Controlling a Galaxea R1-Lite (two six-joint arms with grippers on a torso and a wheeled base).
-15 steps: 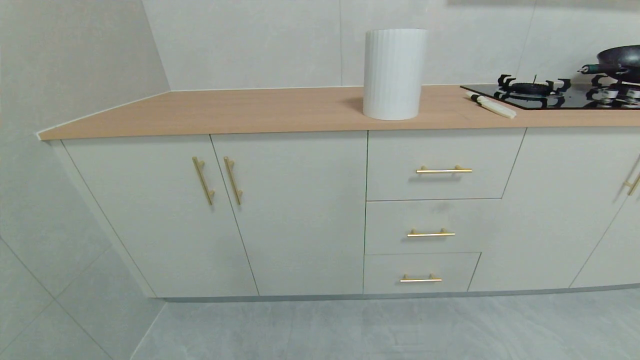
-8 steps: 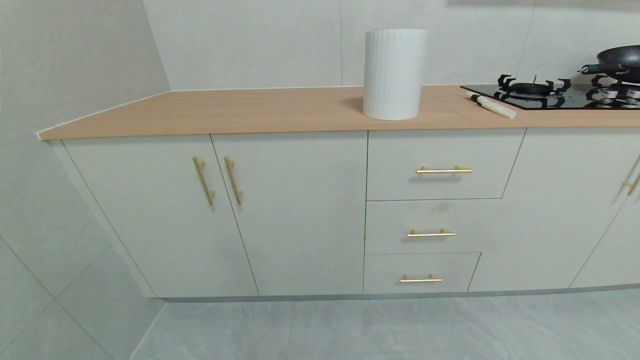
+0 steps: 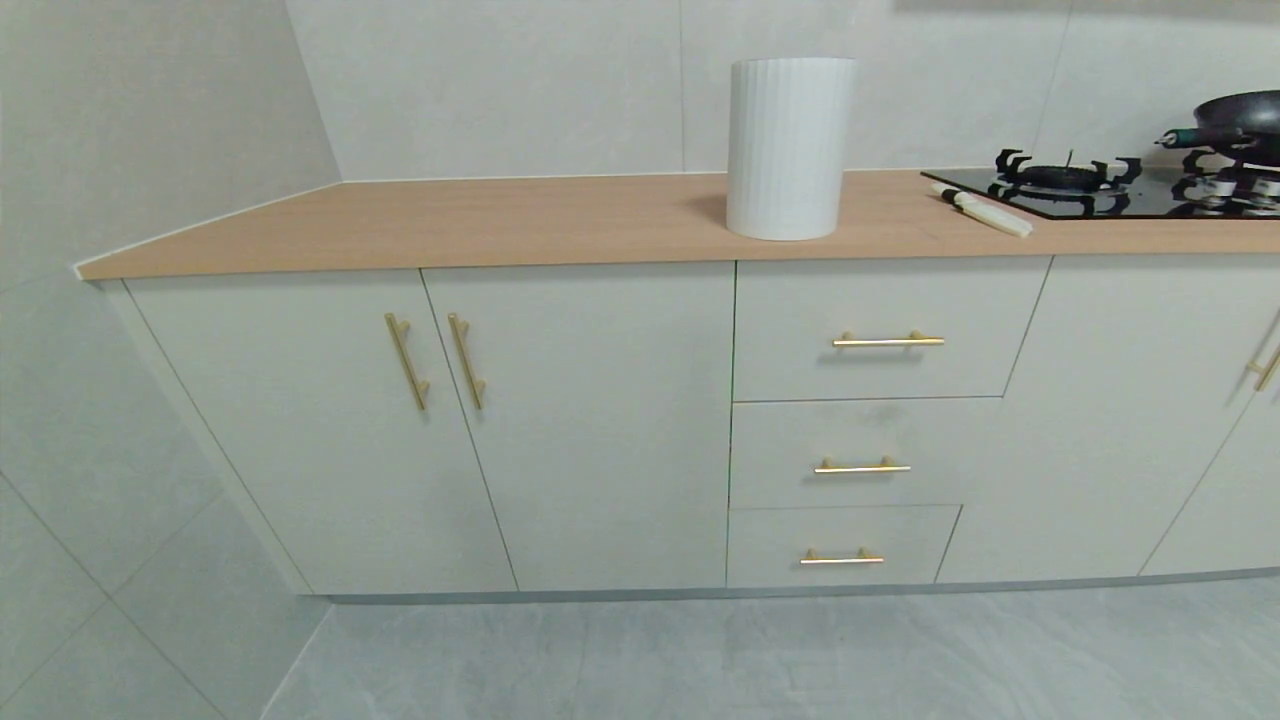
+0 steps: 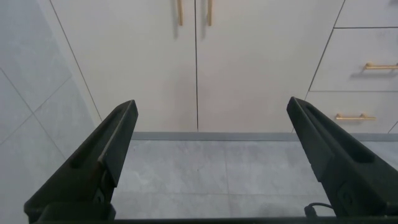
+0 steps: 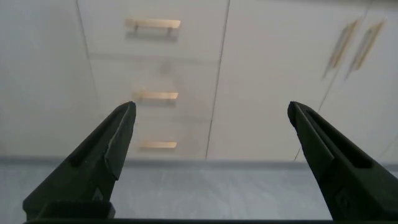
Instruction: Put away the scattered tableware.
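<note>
Up on the wooden counter (image 3: 500,220), a pale utensil (image 3: 985,213) lies flat, just beside the front corner of the black stove (image 3: 1100,195) and near a tall white ribbed cylinder (image 3: 789,148). A dark pan (image 3: 1240,115) sits on a burner. Lower down, the left gripper (image 4: 211,112) hangs with jaws spread wide before the cabinet doors (image 4: 137,62), and the right gripper (image 5: 211,112), likewise spread, faces the drawers (image 5: 186,78).
</note>
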